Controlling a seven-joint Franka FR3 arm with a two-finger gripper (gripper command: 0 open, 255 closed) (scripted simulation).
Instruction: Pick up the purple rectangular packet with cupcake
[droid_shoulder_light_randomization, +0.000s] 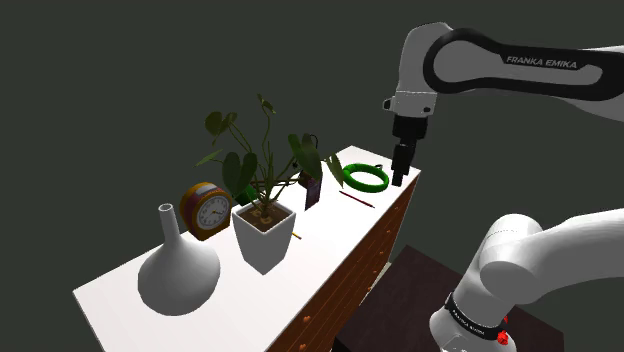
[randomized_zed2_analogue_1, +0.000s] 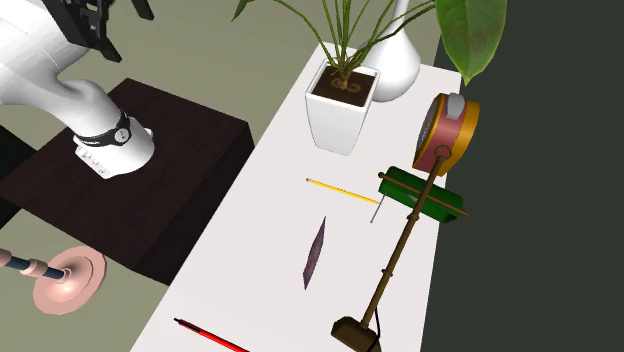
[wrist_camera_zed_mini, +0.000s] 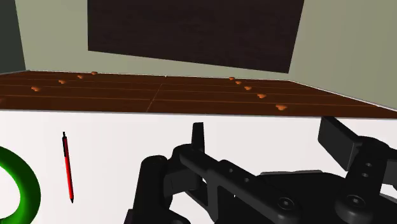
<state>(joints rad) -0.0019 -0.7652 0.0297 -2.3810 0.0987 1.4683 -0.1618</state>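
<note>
Shoulder view | claw (droid_shoulder_light_randomization: 399, 178) spread wide, empty, beside green ring (droid_shoulder_light_randomization: 366, 177) | purple packet (droid_shoulder_light_randomization: 312, 192) stands on edge on worktop (droid_shoulder_light_randomization: 325, 250), close to plant (droid_shoulder_light_randomization: 262, 165) | risk: thin upright packet likely tips or slides if nudged; leaves crowd the approach; red pen (droid_shoulder_light_randomization: 356, 199) lies near ring

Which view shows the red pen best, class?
The wrist view: the red pen lies whole beside the green ring. The shoulder view shows it as a thin streak; the second exterior view cuts it off at the edge.
</note>
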